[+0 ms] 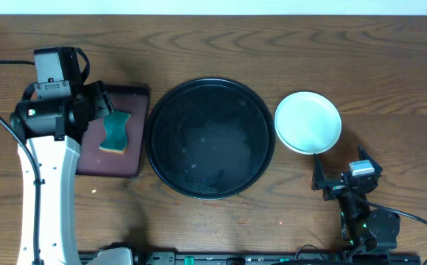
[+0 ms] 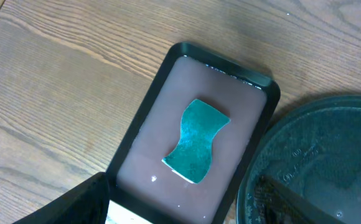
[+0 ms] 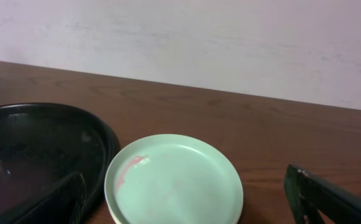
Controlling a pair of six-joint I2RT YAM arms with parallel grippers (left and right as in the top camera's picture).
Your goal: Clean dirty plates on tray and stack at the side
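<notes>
The large round black tray sits mid-table, wet, with no plates on it; it also shows in the left wrist view and the right wrist view. The plates are stacked just right of it, a pale aqua one on top. In the right wrist view the top plate has a faint pink smear, and an edge of another plate shows beneath. My right gripper is open and empty, just in front of the stack. My left gripper is open and empty above the sponge.
A teal sponge lies on a small rectangular black-rimmed tray with a reddish-brown inside, left of the round tray. Bare wooden table surrounds everything. A pale wall stands behind the table.
</notes>
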